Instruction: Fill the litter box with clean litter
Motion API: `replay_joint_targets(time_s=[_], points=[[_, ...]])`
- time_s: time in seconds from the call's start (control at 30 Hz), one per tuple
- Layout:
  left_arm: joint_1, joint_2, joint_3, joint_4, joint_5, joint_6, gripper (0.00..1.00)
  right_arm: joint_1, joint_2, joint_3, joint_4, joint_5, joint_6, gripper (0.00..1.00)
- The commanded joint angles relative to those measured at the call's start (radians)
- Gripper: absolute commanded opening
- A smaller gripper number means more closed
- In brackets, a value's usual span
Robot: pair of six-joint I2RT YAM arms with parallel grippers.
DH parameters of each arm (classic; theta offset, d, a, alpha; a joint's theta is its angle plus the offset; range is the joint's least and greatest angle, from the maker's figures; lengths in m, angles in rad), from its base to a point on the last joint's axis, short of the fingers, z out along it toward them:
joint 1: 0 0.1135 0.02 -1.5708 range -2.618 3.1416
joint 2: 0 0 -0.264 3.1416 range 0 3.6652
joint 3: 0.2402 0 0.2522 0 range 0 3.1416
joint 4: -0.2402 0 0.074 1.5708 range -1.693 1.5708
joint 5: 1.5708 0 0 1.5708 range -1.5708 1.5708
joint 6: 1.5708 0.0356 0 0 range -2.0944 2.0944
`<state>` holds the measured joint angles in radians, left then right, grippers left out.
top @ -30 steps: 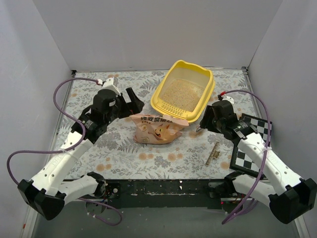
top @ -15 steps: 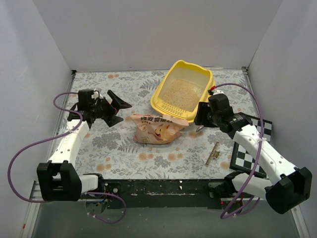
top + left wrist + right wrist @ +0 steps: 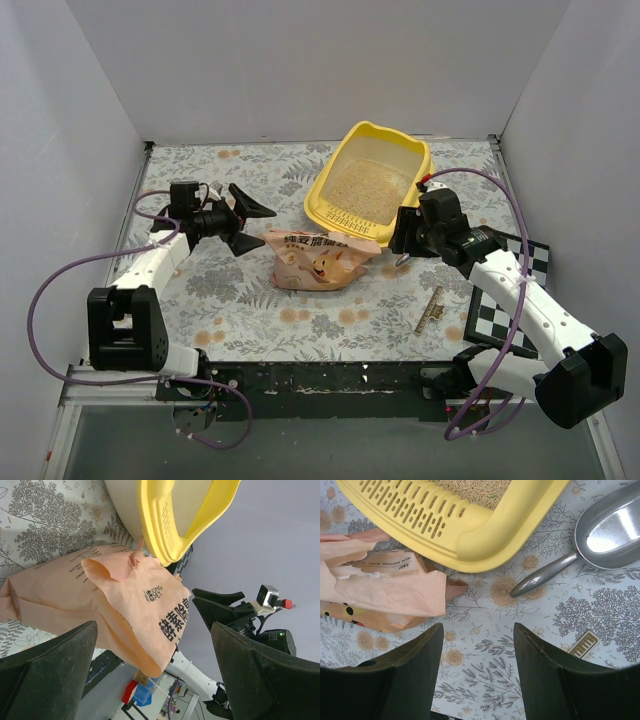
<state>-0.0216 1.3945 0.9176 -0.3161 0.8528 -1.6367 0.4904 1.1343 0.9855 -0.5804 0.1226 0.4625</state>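
The yellow litter box (image 3: 415, 180) stands at the back right of the flowered mat, with pale beige clean litter (image 3: 365, 188) spread inside it. A peach-pink bag (image 3: 320, 258) lies crumpled against the box's slotted front lip (image 3: 420, 515). My left gripper (image 3: 256, 224) hovers left of the bag, wide open and pointing at it, and holds nothing. In the left wrist view the bag (image 3: 120, 600) fills the space ahead of that gripper (image 3: 155, 630). My right gripper (image 3: 398, 240) stands open over bare mat by the box's front right corner; in its own view this gripper (image 3: 477, 630) is empty.
A grey metal scoop (image 3: 600, 530) lies on the mat right of the box, handle toward the bag. A small striped strip (image 3: 430, 310) and a checkerboard (image 3: 505, 295) lie at the right front. White walls enclose the table on three sides.
My left arm has come down lower, its open gripper now level with the bag. My right gripper has edged slightly toward the box corner.
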Motion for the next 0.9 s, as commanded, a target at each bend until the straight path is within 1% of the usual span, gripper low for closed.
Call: replay_joint_targets(time_s=[0.0,0.33,0.6,0.63,0.7,0.77,0.8,0.83,0.87], points=[[0.006,0.029,0.032,0.038,0.041,-0.011,0.98,-0.004,-0.011,0.001,0.028,-0.011,0.004,0.66],[-0.009,0.073,0.027,0.107,0.086,-0.051,0.98,-0.003,-0.024,-0.033,0.033,-0.018,0.011,0.66],[-0.038,0.109,0.053,0.149,0.072,-0.071,0.98,-0.004,-0.050,-0.070,0.048,-0.031,0.018,0.65],[-0.043,0.116,0.061,0.156,0.077,-0.071,0.97,-0.003,-0.053,-0.070,0.050,-0.032,0.016,0.65],[-0.051,0.132,0.084,0.163,0.072,-0.063,0.88,-0.003,-0.059,-0.073,0.047,-0.034,0.008,0.65],[-0.058,0.144,0.096,0.182,0.071,-0.064,0.71,-0.004,-0.064,-0.074,0.045,-0.032,0.002,0.64],[-0.061,0.150,0.099,0.190,0.072,-0.063,0.59,-0.004,-0.068,-0.074,0.044,-0.032,0.001,0.64],[-0.063,0.156,0.104,0.199,0.077,-0.063,0.44,-0.004,-0.071,-0.074,0.044,-0.031,-0.001,0.64],[-0.067,0.162,0.106,0.213,0.084,-0.066,0.33,-0.003,-0.077,-0.074,0.040,-0.034,-0.004,0.63]])
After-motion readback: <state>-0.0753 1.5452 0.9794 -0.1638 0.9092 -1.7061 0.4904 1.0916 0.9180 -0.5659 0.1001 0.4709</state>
